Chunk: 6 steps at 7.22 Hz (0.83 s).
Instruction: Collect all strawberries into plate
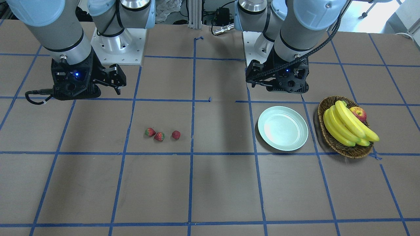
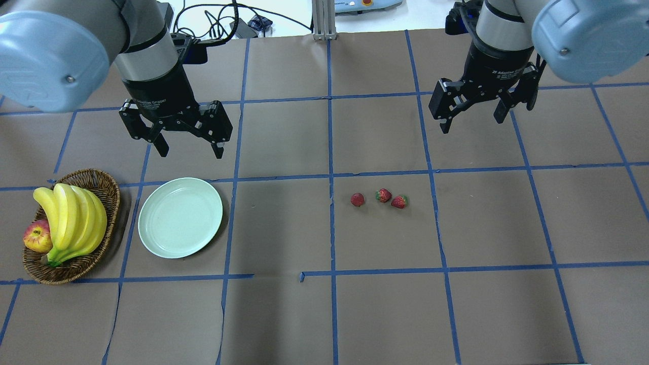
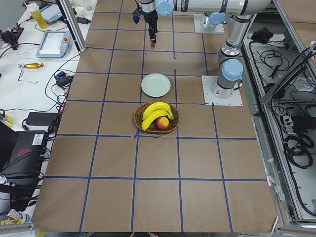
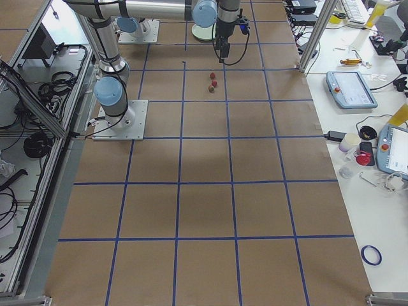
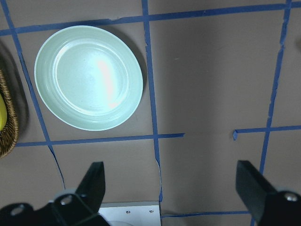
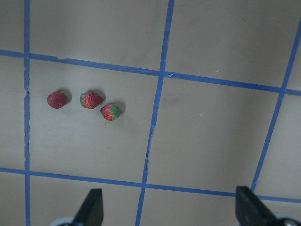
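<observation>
Three small red strawberries with dark speckles lie in a short, slightly crooked row on the brown paper-covered table [image 2: 284,314], which is marked into squares by blue tape. The first strawberry [image 2: 357,199] sits a little apart from the other two and shows no green in these views. The middle strawberry [image 2: 384,195] and the end strawberry [image 2: 399,202] lie just beside each other, each with a bit of green top. All three rest within one taped square on the robot's right half of the table. The round, shallow, glossy mint-green plate [image 2: 180,217] stands well apart from them on the robot's left half, with nothing on it. Just beside the plate, on the side away from the berries, is an oval brown woven wicker basket [image 2: 109,182]. It holds a bunch of yellow bananas [image 2: 71,218] and a red-yellow apple [image 2: 36,237]. The left gripper [image 2: 192,151] hangs in the air near the plate with its black fingers spread wide and nothing between them; its wrist camera looks down on the plate. The right gripper [image 2: 471,123] hovers over its own half, likewise spread and holding nothing, and its wrist camera sees the three berries on the paper below and to one side.
</observation>
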Motion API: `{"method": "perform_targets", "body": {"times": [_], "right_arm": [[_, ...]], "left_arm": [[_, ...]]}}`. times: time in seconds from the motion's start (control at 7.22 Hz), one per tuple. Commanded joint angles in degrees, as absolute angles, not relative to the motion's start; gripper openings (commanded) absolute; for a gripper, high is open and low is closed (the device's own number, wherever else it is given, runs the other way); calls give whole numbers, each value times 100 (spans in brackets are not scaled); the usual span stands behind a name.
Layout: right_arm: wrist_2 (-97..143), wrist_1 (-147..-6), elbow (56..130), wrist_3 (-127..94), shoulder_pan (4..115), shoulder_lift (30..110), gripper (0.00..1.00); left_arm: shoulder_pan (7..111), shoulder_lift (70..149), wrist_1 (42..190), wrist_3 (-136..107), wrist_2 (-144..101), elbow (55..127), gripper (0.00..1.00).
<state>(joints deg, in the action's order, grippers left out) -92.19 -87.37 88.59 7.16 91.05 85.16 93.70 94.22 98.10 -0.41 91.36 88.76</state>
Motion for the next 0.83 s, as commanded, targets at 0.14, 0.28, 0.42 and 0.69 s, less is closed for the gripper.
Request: {"method": "perform_targets", "body": {"times": [0.14, 0.28, 0.42, 0.69], "right_arm": [[-9220, -8736, 8859, 703, 9105, 8517, 100], [-9220, -8736, 8851, 694, 9105, 8517, 100], [-9228, -8745, 8851, 694, 9105, 8517, 100], [-9272, -8745, 8842, 694, 9105, 8517, 100]], "left_arm": [[9343, 9413, 9809, -53, 9149, 8860, 100], [9343, 9430, 9809, -53, 9149, 8825, 100], [9343, 9431, 9809, -53, 9149, 8781, 100], [9343, 9439, 9800, -18, 9184, 8789, 100]]}}
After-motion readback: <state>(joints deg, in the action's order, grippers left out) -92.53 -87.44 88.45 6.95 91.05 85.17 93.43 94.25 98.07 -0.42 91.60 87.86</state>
